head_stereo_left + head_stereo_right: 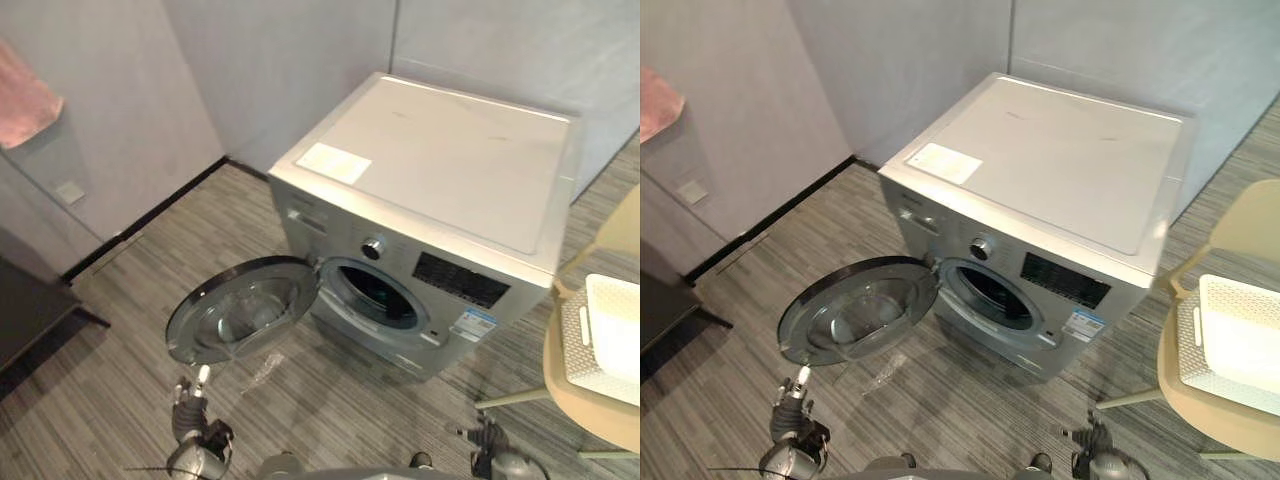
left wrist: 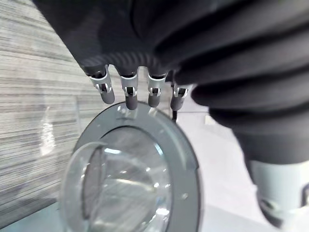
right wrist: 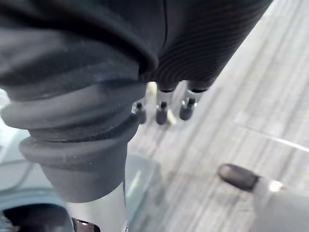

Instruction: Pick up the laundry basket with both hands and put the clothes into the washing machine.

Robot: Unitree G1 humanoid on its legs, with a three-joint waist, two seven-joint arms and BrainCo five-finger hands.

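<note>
Left eye view: the laundry basket (image 1: 612, 345) sits on a chair (image 1: 590, 415) at far right, well apart from both hands and nearer the right hand (image 1: 488, 440). The washing machine (image 1: 440, 170) stands ahead with its door (image 1: 240, 310) open. Left wrist view: the left hand (image 2: 145, 38) fingers (image 2: 129, 94) hang straight, empty. Right wrist view: fingers (image 3: 161, 110) relaxed, holding nothing.

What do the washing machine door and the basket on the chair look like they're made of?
Washing machine door: clear bowl with bright reflections, likely glass, in a glossy dark-grey rim, probably plastic. Basket: matte white with a perforated lattice wall, probably moulded plastic.
</note>
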